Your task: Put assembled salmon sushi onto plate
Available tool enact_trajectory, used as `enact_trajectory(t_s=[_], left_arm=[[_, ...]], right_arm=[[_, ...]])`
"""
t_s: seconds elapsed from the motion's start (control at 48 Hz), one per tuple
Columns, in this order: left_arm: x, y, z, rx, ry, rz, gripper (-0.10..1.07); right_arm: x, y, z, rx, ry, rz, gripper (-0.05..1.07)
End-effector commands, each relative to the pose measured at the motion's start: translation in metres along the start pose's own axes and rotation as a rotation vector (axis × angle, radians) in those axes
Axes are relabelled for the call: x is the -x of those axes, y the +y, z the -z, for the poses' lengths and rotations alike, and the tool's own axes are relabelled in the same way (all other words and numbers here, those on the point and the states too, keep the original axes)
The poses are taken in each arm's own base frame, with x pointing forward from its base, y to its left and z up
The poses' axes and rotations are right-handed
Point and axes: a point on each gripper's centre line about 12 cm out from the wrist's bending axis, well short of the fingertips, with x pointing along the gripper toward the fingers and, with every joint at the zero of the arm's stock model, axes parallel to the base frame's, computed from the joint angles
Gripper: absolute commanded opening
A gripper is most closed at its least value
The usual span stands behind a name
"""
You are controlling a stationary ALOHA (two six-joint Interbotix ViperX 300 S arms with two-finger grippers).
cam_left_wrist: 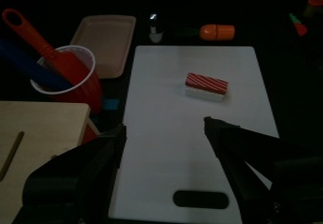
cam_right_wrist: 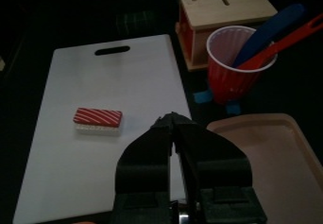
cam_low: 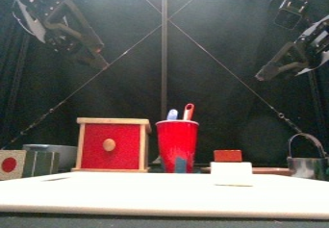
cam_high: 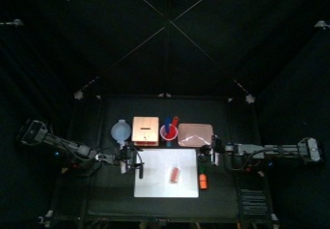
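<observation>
One salmon sushi (cam_high: 173,175) flat on board (cam_high: 154,185), long axis running front-to-back.

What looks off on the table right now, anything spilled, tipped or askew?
Nothing stands out. The salmon sushi lies flat on the white board, slightly angled to its edges, intact. The red cup stands upright with its utensils inside, and the plate sits empty beside the board. No spills visible.

The salmon sushi (cam_left_wrist: 209,85) at centre frame is red-orange with white stripes over a white base. The board (cam_left_wrist: 171,133) beneath is white. The cup (cam_left_wrist: 70,72) at left is red; the plate (cam_left_wrist: 104,31) at upper left is pale pink-tan.
</observation>
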Motion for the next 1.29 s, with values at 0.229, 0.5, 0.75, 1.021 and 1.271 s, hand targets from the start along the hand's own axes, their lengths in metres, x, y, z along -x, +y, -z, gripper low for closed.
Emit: enact_trajectory(t_s=[0.229,0.5,0.75,1.021,1.271], left_arm=[[0.000,0.000,-0.006,-0.009,-0.018,0.007,0.98],[0.000,0.001,-0.006,-0.026,-0.023,0.006,0.98],[0.000,0.003,-0.005,-0.029,-0.021,-0.006,0.98],[-0.001,0.008,-0.006,-0.021,-0.021,-0.024,0.98],[-0.002,0.014,-0.001,0.022,-0.001,-0.046,0.98]], right_arm=[[-0.001,0.000,-0.009,-0.003,-0.023,-0.001,0.03],[-0.006,0.004,-0.011,-0.143,0.044,-0.013,0.03],[-0.023,0.017,-0.024,-0.531,0.241,-0.036,0.32],[-0.053,0.024,-0.030,-0.965,0.408,0.050,0.86],[-0.069,0.028,-0.019,-1.257,0.505,0.183,0.87]])
